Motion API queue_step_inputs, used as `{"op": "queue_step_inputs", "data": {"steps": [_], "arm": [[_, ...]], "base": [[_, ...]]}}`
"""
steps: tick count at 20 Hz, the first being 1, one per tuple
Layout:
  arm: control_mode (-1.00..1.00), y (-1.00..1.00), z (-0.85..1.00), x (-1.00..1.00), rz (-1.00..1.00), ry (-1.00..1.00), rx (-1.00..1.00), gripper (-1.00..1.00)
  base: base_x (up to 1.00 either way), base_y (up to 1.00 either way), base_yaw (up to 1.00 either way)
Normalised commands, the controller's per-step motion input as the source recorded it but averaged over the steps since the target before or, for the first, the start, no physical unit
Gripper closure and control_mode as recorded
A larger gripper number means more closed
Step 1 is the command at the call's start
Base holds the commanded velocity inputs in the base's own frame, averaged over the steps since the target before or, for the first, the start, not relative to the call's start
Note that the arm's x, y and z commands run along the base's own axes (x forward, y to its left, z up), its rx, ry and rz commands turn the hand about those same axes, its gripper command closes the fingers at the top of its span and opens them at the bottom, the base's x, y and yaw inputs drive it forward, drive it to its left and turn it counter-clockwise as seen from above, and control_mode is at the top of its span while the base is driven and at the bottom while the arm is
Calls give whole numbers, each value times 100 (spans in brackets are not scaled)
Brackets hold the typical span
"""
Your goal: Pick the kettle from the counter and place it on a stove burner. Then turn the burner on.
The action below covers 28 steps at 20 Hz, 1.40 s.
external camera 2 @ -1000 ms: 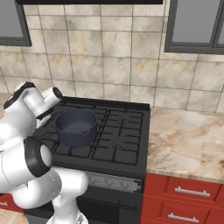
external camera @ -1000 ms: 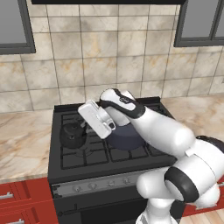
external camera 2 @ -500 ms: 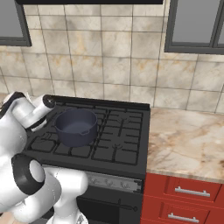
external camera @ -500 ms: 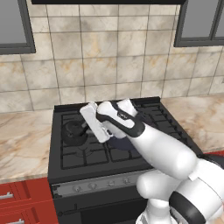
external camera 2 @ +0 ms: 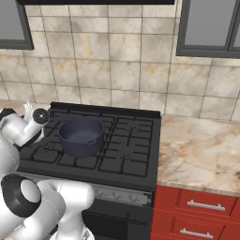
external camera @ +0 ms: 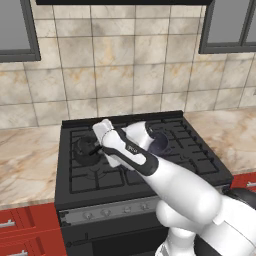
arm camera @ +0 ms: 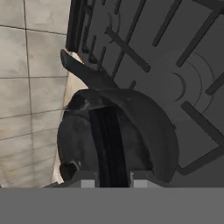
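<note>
While my hand camera is rolled well over, the kettle (arm camera: 113,140) takes up the lower middle of it, with the arched handle (arm camera: 108,144) running as a dark band straight toward the lens and the spout (arm camera: 81,70) poking away toward the tiled wall side of that view. From the left base camera I see the kettle (external camera: 87,148) as a squat dark shape over the left side of the black stove (external camera: 115,175), above the grate bars near the left-front burner (external camera: 92,165); I cannot tell whether it rests on the grate or hangs just above it. A larger dark navy-blue pot (external camera 2: 82,136) sits on the grates further right, well apart from the kettle. To either side of the range runs the marbled counter (external camera 2: 197,154) with red drawer fronts (external camera 2: 197,211) below, and beige tiles (external camera: 125,65) back the whole run, with dark-framed windows up at both upper corners. As for the gripper (external camera: 101,148), its two fingertips (arm camera: 87,183) stand just either side of the handle band, narrowly parted and seemingly clamped on it, though the actual contact is cut off at the frame's bottom.
</note>
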Motion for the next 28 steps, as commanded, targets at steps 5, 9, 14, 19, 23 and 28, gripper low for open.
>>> {"op": "queue_step_inputs", "data": {"steps": [5,9,14,19,23,28], "arm": [[-100,-1,-12,17,-14,0,-1,100],[-100,0,-22,13,-12,0,-1,100],[-100,0,-24,4,-10,0,0,100],[-100,0,-18,2,-9,0,0,100],[-100,-1,-14,0,-8,0,0,100],[-100,-14,-4,0,-8,0,0,100]], "base": [[0,0,0],[0,0,0],[0,0,0],[0,0,0],[0,0,0],[0,0,0]]}}
